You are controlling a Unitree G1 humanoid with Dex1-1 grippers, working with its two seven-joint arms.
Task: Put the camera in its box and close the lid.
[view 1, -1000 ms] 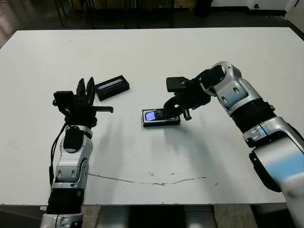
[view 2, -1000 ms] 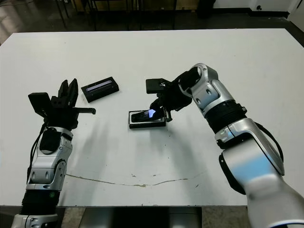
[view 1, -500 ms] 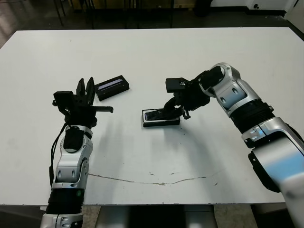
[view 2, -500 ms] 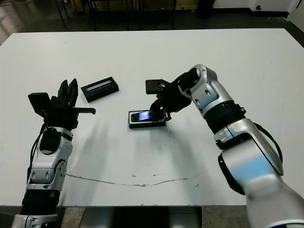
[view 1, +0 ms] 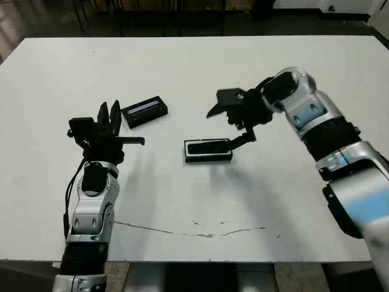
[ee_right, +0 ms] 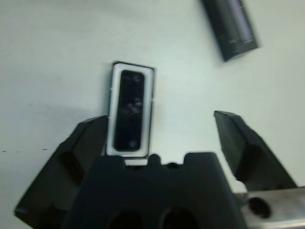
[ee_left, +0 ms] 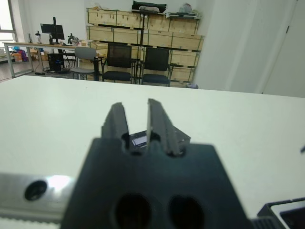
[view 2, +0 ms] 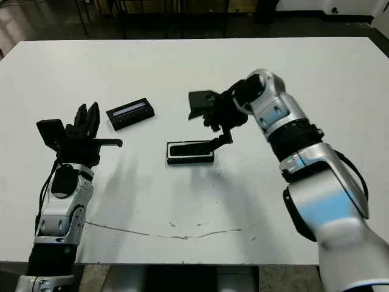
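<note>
Though partly hidden, lid (ee_left: 143, 139) behind fingers (ee_left: 116, 121)

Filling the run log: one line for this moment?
slim black camera: in white-lined box | right hand: open | strip-topped black lid: off | left hand: idle

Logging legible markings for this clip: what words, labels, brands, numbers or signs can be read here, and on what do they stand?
None can be read.
The lid: a pale strip along its top, no legible text.
The camera lying in the box: glossy black, only specks and blur in the right wrist view.
Wooden crates beyond the table: any markings too small to read.
Monitor in the background: nothing legible.
</note>
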